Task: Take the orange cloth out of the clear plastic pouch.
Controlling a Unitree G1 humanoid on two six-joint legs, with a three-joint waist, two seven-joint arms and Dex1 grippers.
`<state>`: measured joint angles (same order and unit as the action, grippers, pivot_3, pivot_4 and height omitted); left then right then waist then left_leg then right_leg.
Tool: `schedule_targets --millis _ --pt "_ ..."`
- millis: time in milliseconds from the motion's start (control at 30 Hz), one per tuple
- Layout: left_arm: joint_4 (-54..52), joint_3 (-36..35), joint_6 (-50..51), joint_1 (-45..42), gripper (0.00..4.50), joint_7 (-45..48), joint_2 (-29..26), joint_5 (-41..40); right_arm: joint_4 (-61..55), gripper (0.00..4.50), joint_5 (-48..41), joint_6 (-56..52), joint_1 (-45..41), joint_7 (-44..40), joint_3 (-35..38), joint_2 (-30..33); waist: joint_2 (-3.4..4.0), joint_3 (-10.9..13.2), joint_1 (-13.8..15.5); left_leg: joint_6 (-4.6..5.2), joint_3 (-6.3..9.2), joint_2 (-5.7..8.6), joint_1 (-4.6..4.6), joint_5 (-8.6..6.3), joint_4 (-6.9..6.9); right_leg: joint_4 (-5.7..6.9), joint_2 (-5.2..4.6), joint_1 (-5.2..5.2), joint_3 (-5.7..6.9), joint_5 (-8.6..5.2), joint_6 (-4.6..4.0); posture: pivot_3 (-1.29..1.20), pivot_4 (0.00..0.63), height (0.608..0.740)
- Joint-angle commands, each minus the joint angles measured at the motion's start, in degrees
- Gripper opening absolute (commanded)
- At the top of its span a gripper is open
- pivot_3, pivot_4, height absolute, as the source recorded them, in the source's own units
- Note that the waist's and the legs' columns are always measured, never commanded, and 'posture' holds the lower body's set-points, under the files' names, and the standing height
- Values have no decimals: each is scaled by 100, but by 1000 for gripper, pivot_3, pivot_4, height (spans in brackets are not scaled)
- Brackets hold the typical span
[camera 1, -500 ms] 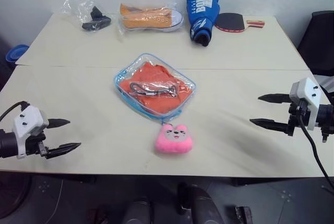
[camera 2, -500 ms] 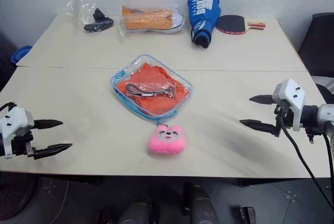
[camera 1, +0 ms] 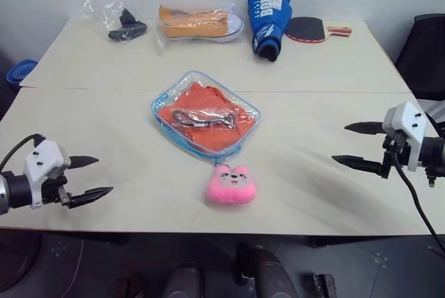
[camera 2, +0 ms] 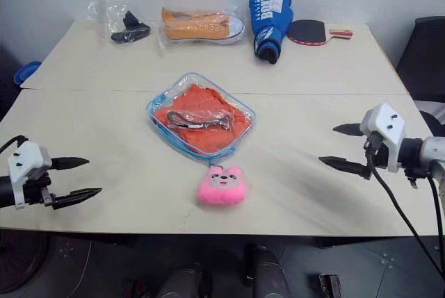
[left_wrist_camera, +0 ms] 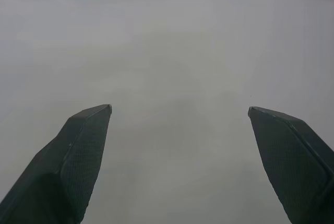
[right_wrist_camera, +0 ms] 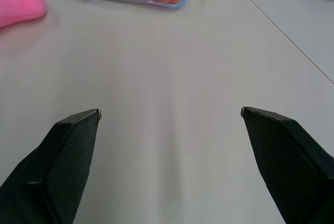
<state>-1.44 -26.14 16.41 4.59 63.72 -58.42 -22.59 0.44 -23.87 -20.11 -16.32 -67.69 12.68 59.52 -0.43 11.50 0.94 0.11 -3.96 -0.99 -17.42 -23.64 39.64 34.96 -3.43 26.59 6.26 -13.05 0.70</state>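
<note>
We judge the task not yet begun. On the left, our left gripper (camera 1: 89, 177) hangs over the near left of the tabletop (camera 1: 313, 69) with its jaws spread wide and nothing between them, well apart from the pouch. In the middle of the tabletop lies the clear plastic pouch (camera 1: 245, 109), flat, with the orange cloth (camera 1: 208, 100) wholly inside it; whether its zip is open we cannot tell. A pink plush toy (camera 1: 231, 185) sits just beside its near corner. On the right, our right gripper (camera 1: 354, 146) is likewise wide open and empty, well apart from the pouch. Reaching, holding the pouch, opening it if need be and drawing the cloth out all remain.
</note>
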Motion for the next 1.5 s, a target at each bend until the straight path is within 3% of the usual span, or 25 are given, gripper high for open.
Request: schedule_targets --millis 33,333,433,533,633,800,1100,1200,1500 --pt "-132 -183 79 -101 4462 -109 44 -132 -94 4500 -112 -62 -92 35 84 -82 0 0 -3 0 0 0 1 0 0 1 0 0 0 0 0 0 150 740" --pt "-656 112 313 -483 4462 -450 476 -360 -589 4500 -369 -412 44 106 188 -249 0 0 0 -2 0 1 1 2 0 4 -1 -1 -1 0 0 0 150 740" --pt "-933 490 527 -1051 4462 -469 491 -500 -1102 4500 -632 -722 67 228 200 -305 -1 0 14 -4 1 1 1 3 1 5 -1 -1 -1 1 0 0 150 740" --pt "-751 1336 570 -2216 4462 -447 626 -236 -1675 4500 -749 -894 -61 518 35 -514 0 0 60 -10 3 6 4 6 16 16 -3 -8 -1 3 0 0 150 740" --pt "-175 2227 287 -3416 4462 -343 908 308 -2108 4500 -846 -1022 -109 719 -82 -679 -1 -1 75 -12 11 10 3 10 30 23 -3 -20 -1 7 2 0 150 740" --pt "1736 3599 -1034 -5136 4462 -377 1683 1766 -2818 4500 -906 -1215 -61 1262 -265 -1000 -3 -1 43 -11 0 14 -6 15 33 31 5 -14 -1 11 7 0 150 740" --pt "4590 4301 -2747 -6411 4462 -1005 2636 3033 -3392 4500 -922 -1407 186 1891 -301 -1276 -10 3 42 -6 -12 15 -9 17 41 21 7 -8 -5 12 9 0 150 740" --pt "5059 4255 -2912 -6590 3875 -1164 2799 3144 -3465 4500 -930 -1394 297 1978 -263 -1291 -12 4 43 -4 -11 14 -8 17 41 21 5 -8 -5 13 11 0 150 740" --pt "5354 4161 -3142 -6676 1056 -1142 2891 3231 -3377 4500 -905 -1261 306 1992 -310 -1267 -13 5 42 0 -8 16 -10 18 41 38 3 -9 -2 15 15 0 150 740"
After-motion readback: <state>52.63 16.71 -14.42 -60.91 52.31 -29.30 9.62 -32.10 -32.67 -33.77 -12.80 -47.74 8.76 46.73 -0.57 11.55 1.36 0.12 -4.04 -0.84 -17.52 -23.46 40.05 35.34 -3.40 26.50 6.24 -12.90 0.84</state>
